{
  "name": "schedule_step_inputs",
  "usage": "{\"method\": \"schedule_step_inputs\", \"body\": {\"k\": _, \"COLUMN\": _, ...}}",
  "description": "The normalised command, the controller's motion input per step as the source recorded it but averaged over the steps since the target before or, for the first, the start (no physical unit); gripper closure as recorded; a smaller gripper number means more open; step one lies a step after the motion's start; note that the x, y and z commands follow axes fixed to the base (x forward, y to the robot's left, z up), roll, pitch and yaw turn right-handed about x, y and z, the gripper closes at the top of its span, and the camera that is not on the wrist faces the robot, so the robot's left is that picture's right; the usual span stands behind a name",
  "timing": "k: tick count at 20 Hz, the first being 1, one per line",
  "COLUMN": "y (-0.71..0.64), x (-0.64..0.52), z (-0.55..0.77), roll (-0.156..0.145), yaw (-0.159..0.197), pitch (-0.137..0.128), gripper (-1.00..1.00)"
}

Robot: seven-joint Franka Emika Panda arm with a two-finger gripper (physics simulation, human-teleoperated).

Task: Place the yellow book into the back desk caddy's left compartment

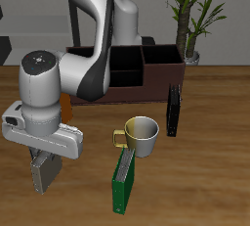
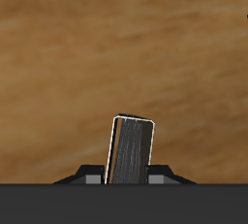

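My gripper (image 1: 41, 158) hangs near the table's front edge, shut on the yellow book (image 1: 44, 171), a thin grey-tan book that hangs upright from the jaws just above the table. In the wrist view the book (image 2: 131, 150) stands tilted between the two fingertips (image 2: 85, 178), with bare wood beyond it. The back desk caddy (image 1: 156, 81), a long dark brown box with black dividers, stands far back on the table, well away from the gripper. My arm hides one end of it, so I cannot tell which section is the left compartment.
A white mug (image 1: 143, 135) stands mid-table with a green book (image 1: 123, 183) leaning by it. A black book (image 1: 174, 111) stands upright beside the caddy's front. An orange object (image 1: 65, 104) peeks out behind my arm. A potted plant (image 1: 192, 20) is at the back.
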Motion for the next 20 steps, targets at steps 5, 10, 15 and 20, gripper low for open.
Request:
{"method": "schedule_step_inputs", "body": {"k": 5, "y": 0.11, "x": 0.0, "z": 0.09, "roll": 0.023, "yaw": 0.011, "pitch": -0.001, "gripper": 1.0}}
{"method": "schedule_step_inputs", "body": {"k": 10, "y": 0.05, "x": -0.03, "z": 0.18, "roll": 0.004, "yaw": 0.003, "pitch": -0.015, "gripper": 1.0}}
{"method": "schedule_step_inputs", "body": {"k": 15, "y": 0.22, "x": -0.16, "z": 0.46, "roll": 0.022, "yaw": 0.032, "pitch": -0.038, "gripper": 1.0}}
{"method": "schedule_step_inputs", "body": {"k": 20, "y": 0.14, "x": -0.22, "z": 0.58, "roll": 0.023, "yaw": 0.025, "pitch": -0.053, "gripper": 1.0}}
